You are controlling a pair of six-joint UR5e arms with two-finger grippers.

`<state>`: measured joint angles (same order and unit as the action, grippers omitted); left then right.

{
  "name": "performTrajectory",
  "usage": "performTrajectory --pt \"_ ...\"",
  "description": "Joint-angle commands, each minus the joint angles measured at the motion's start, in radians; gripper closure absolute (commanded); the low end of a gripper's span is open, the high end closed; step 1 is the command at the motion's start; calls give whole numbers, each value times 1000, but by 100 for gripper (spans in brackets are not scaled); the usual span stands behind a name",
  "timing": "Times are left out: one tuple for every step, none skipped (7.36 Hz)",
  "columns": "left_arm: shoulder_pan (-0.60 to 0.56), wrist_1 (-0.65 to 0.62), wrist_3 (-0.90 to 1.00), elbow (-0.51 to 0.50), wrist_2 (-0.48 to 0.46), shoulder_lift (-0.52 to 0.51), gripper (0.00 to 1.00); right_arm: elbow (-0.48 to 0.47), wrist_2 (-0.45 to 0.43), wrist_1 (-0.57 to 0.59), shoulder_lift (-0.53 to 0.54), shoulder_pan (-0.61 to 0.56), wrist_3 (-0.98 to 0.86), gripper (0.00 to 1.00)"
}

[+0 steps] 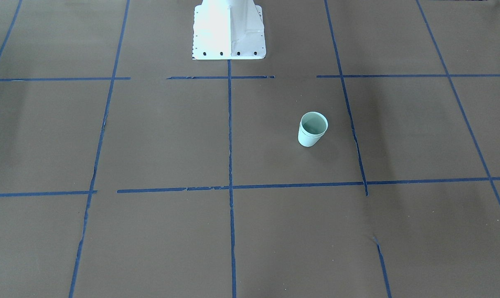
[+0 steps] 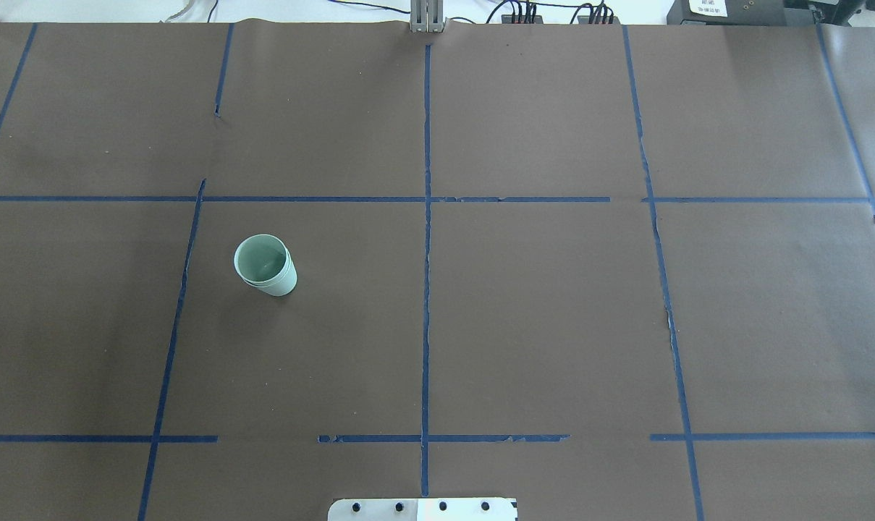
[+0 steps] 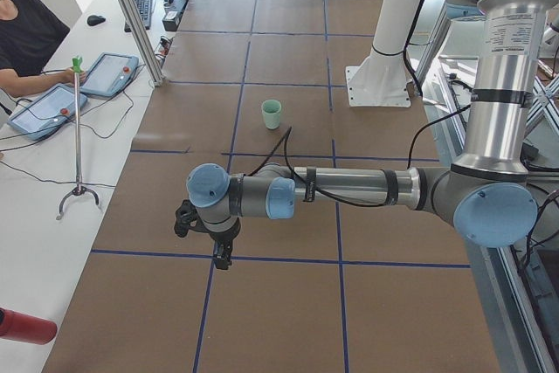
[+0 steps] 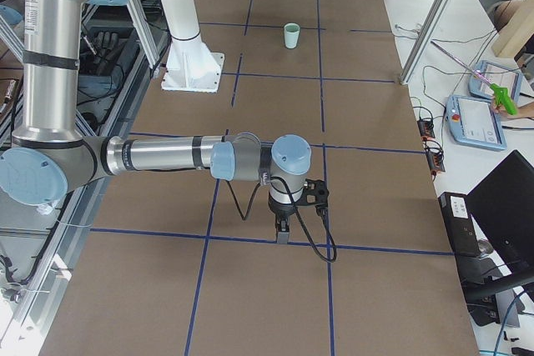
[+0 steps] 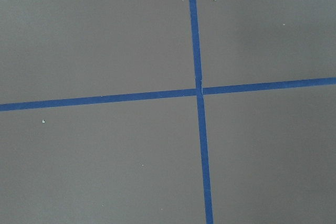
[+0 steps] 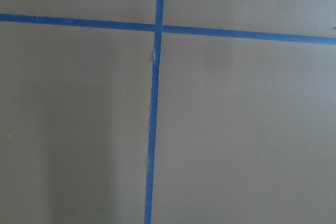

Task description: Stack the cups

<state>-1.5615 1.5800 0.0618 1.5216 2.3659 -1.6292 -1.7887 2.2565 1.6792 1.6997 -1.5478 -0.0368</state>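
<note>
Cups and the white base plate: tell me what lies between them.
Nothing stands between the cups and the base plate: only brown paper crossed by one blue tape line, as the overhead view shows.

Matt brown paper table cover [image 2: 553,325], blue tape lines [image 2: 426,289], smooth cups [image 2: 265,265], perhaps plastic

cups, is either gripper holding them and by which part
Neither. The cups stand nested on the table, untouched; the left gripper and the right gripper hang far from them, nothing visible in either.
</note>
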Motion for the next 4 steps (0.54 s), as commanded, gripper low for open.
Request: performTrajectory --pt "-2 -3 -2 3 3 2 0 0 0 -1 0 0 0 0" --pt "-5 -3 -2 3 1 2 0 0 0 0 0 0 0 0" --pt "-9 -5 -2 8 1 2 0 0 0 -1 0 0 0 0" --pt "-18 -8 -2 18 0 2 0 -1 0 -1 0 0 0 0"
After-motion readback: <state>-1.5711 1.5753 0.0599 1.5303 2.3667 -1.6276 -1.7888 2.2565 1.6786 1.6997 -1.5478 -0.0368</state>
